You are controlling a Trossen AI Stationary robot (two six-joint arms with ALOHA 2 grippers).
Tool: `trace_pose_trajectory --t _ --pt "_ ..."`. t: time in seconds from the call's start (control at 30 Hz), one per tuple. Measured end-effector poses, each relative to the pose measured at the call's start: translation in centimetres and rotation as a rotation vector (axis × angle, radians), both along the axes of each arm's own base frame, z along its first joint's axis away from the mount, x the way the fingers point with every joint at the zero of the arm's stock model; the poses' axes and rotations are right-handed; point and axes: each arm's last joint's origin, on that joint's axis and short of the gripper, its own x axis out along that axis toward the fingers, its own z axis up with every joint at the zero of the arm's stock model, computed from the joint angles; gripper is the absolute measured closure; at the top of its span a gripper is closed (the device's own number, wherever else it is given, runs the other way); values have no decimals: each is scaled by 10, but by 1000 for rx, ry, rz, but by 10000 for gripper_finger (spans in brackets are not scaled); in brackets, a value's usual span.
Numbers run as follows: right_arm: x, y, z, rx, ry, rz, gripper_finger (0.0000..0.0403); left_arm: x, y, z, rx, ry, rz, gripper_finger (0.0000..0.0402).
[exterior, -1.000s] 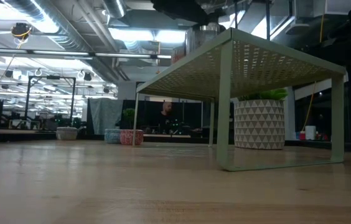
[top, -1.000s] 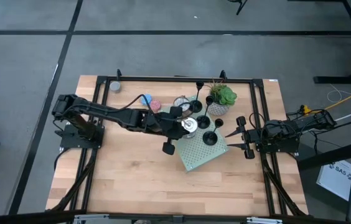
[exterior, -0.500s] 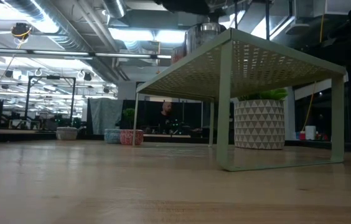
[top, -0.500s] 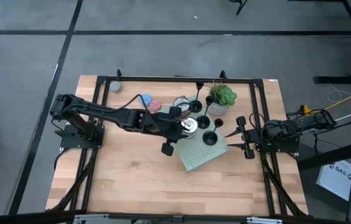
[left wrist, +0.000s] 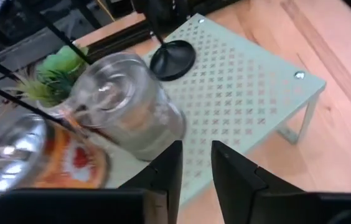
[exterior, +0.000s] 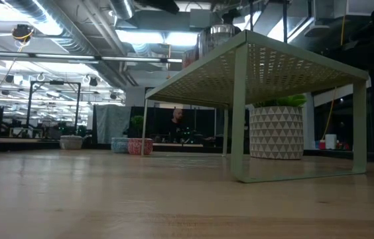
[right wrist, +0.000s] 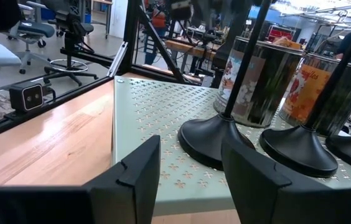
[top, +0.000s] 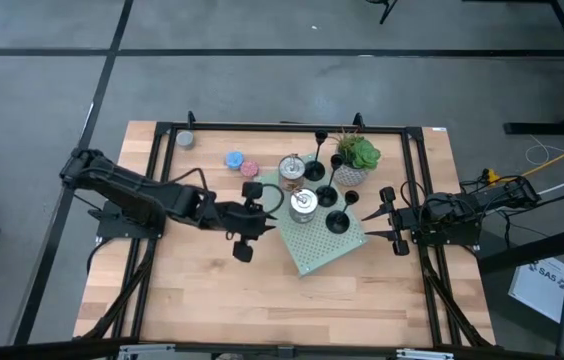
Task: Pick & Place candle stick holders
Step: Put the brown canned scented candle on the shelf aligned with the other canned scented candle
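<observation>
Three candle stick holders share the perforated green rack with two silver tins. Left end effector and right end effector flank it, fingers parted and empty. Only the high and low views show the blue candle.

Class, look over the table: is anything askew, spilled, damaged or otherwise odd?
One thing: the pale green perforated stand sits turned at an angle to the table's edges, not square with them. The candle holders and tins on it stand upright. Nothing looks spilled or broken.
</observation>
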Motion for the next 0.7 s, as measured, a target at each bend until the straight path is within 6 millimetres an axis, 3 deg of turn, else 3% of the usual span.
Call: trace_pose_trajectory --t 0.27,0.7 --pt "0 0 0 0 0 0 231 4 5 -37 -73 -175 46 347" --pt "0 0 0 0 0 0 231 11 27 -56 -157 -252 66 357"
